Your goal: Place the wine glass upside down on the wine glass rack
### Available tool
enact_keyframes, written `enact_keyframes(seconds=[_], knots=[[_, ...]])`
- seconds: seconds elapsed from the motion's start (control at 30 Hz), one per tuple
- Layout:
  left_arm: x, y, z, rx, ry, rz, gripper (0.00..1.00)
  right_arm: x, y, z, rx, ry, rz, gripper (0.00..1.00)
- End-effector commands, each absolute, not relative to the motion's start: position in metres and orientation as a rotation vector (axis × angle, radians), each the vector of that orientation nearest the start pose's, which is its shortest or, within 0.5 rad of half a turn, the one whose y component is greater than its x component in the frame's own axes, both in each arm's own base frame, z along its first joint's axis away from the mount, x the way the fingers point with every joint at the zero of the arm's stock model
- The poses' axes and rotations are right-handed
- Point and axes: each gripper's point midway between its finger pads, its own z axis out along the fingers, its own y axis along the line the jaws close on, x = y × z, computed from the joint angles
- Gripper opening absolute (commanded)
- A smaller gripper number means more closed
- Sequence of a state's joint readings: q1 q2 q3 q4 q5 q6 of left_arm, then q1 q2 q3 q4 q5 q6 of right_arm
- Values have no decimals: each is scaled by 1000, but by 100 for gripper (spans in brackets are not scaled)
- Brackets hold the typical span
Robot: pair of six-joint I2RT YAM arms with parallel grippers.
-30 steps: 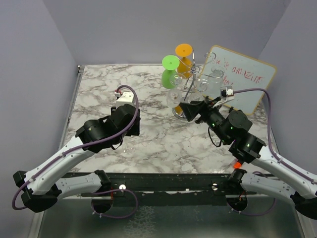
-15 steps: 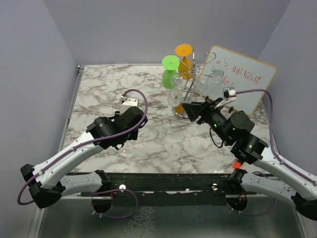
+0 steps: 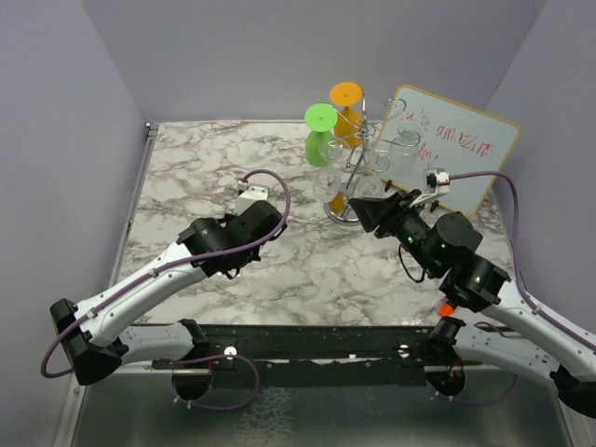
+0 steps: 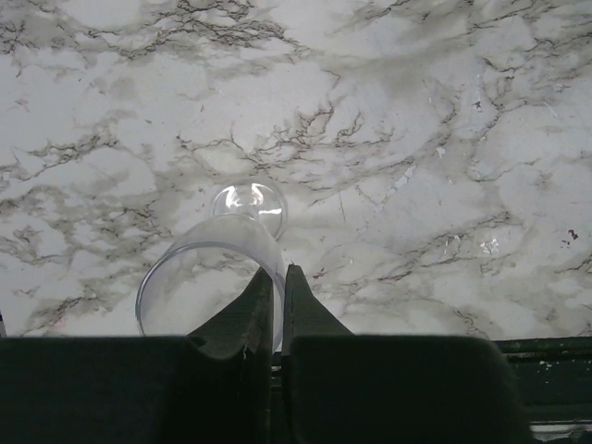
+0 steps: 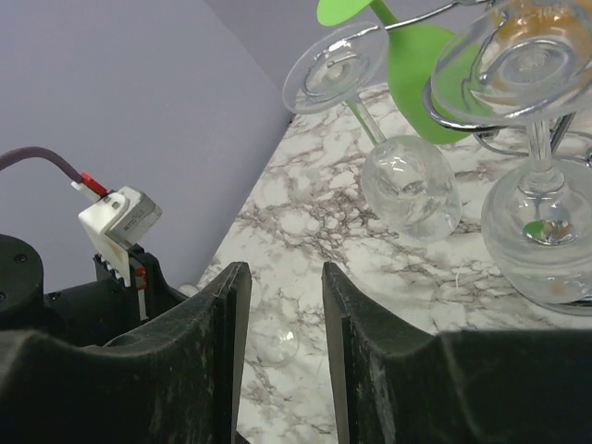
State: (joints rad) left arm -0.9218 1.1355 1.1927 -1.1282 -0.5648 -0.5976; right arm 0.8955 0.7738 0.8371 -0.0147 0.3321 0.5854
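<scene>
A clear wine glass (image 4: 208,277) stands upright on the marble table (image 4: 416,139), its foot showing through the bowl. My left gripper (image 4: 277,277) is shut on the glass's rim, one finger inside the bowl and one outside. In the top view the left arm (image 3: 228,240) covers this glass. The chrome wine glass rack (image 3: 358,154) stands at the back right with several glasses hanging upside down from its arms (image 5: 416,18). My right gripper (image 5: 282,268) hovers just in front of the rack, open, with nothing between its fingers. The held glass (image 5: 275,342) shows faintly below its fingers.
On the rack hang a green glass (image 3: 318,130), an orange glass (image 3: 346,101) and clear glasses (image 5: 412,190). A white board with red writing (image 3: 461,154) leans behind the rack at the right. Grey walls close in the table on three sides.
My left gripper has come down to the glass, and its jaws have closed on the rim. The right gripper's jaws have narrowed while it edged slightly right.
</scene>
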Motion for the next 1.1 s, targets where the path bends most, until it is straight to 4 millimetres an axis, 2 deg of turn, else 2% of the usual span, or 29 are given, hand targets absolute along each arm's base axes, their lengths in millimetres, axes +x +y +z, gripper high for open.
enact_keyframes(seconds=[0.0, 0.1, 0.17, 0.3, 0.47, 0.63, 0.83, 1.07], knots=[[199, -149, 210, 250, 2390, 8, 0, 228, 222, 343, 92, 1649, 911, 41], [198, -168, 220, 284, 2379, -122, 0, 226, 221, 332, 156, 1703, 927, 41], [192, -190, 230, 344, 2366, -283, 0, 223, 222, 321, 194, 1754, 947, 46], [186, -231, 243, 447, 2320, -532, 0, 214, 216, 285, 370, 1882, 975, 54], [193, -263, 255, 465, 2239, -677, 0, 204, 198, 238, 652, 1943, 1014, 59], [193, -291, 266, 487, 2112, -833, 0, 197, 185, 206, 909, 1918, 1085, 64], [189, -311, 280, 501, 1958, -946, 0, 193, 184, 166, 1241, 1890, 1193, 61], [185, -317, 294, 439, 1820, -1037, 0, 203, 212, 163, 1369, 1883, 1312, 61]])
